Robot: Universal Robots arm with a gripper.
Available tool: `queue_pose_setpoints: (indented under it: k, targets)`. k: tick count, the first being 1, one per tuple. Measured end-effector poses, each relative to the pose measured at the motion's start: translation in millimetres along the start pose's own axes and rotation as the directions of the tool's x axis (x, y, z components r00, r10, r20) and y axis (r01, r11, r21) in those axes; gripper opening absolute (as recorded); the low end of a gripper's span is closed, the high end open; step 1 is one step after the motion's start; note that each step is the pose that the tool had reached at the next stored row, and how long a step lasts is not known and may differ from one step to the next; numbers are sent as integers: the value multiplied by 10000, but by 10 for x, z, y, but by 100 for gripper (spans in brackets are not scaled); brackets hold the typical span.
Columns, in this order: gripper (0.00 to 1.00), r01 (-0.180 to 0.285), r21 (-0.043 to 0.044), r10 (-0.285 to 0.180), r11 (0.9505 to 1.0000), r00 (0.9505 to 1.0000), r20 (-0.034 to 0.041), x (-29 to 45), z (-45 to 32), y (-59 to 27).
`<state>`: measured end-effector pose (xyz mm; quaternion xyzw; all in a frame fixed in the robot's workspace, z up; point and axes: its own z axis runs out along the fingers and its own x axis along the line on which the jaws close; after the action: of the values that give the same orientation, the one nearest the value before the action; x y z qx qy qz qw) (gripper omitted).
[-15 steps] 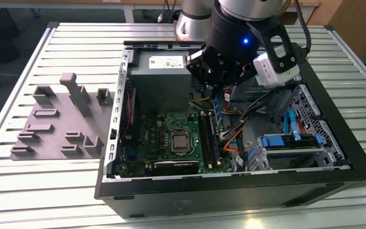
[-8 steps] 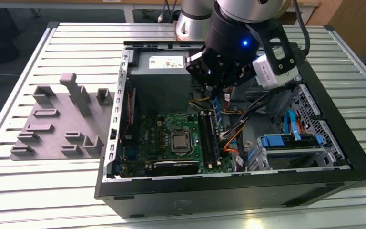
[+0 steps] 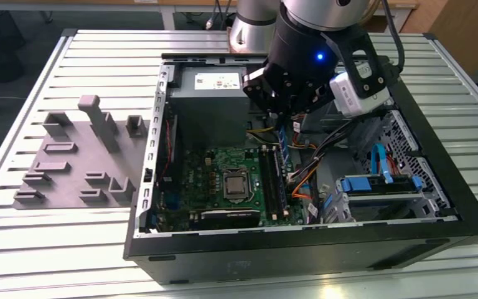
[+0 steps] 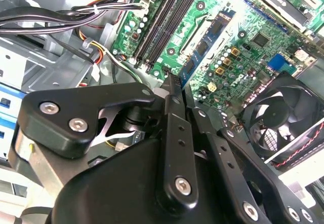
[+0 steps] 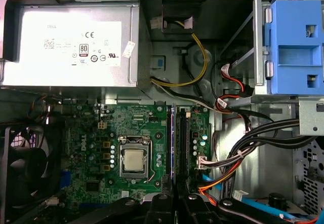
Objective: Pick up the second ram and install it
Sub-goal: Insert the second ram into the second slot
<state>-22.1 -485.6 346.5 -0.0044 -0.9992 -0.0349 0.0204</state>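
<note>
Slatted bench, open PC case (image 3: 438, 205) mid-frame: my gripper (image 4: 174, 84) is clamped edge-on around the second ram (image 5: 175, 148), hanging over the motherboard (image 5: 101, 133) slots at center frame, lined up for seating.

The arm (image 3: 305, 31) is reaching down from twelve o'clock in the exterior view, its wrist pointing downward. The gripper (image 4: 174, 84) is hanging below it, its black fingers (image 4: 174, 148) pressing close together, tips pointing toward twelve o'clock in the second wrist view.
</note>
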Motion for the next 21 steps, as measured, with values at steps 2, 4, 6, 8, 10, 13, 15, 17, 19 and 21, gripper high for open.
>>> queue_pose_setpoints:
  k: [2,4,6,8,10,13,15,17,19,21]
  targets:
    - [14,0,0,0,10000,10000,0,0,1,0]
    - [14,0,0,0,10000,10000,0,0,2,0]
    - [14,0,0,0,10000,10000,0,0,2,0]
    - [14,0,-2,0,10000,10000,1,0,7,0]
    - [14,0,-3,0,10000,10000,0,-1,20,-2]
    - [14,0,-1,0,10000,10000,0,-2,47,-3]
    - [14,0,2,0,10000,10000,-1,-2,48,-3]
    - [14,0,1,0,10000,10000,0,-2,50,-4]
    - [14,0,0,0,10000,10000,0,-2,51,-3]
    - [14,0,-5,0,10000,10000,1,-3,61,-4]
